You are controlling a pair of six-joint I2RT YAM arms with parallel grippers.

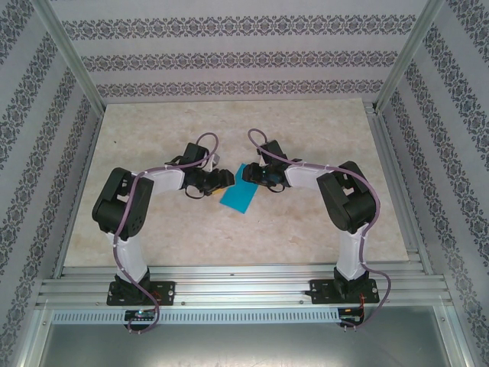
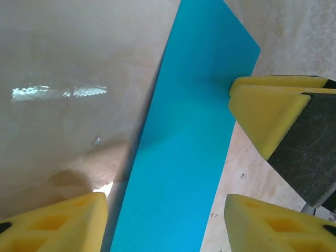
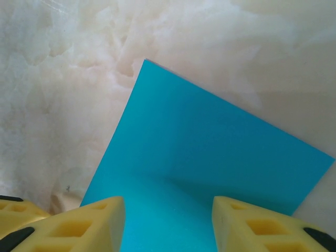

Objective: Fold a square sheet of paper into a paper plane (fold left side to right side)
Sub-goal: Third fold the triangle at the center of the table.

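Note:
The square sheet of paper (image 1: 238, 197), bright cyan-blue, lies near the table's middle between the two arms. My left gripper (image 1: 222, 180) stands at its left side and my right gripper (image 1: 249, 174) at its upper right. In the left wrist view the paper (image 2: 191, 131) runs as a tall strip through the open left gripper (image 2: 165, 212), whose yellow fingers (image 2: 63, 223) stand clear of it on both sides. A yellow finger of the right gripper (image 2: 262, 113) touches the strip's right edge. In the right wrist view the paper (image 3: 210, 142), gently buckled, passes between the open right gripper (image 3: 168, 212).
The pale marble-patterned tabletop (image 1: 153, 138) surrounds the paper. Aluminium posts (image 1: 72, 57) and patterned walls (image 1: 229, 61) fence the back and sides. A metal rail (image 1: 244, 287) carrying both arm bases runs along the near edge.

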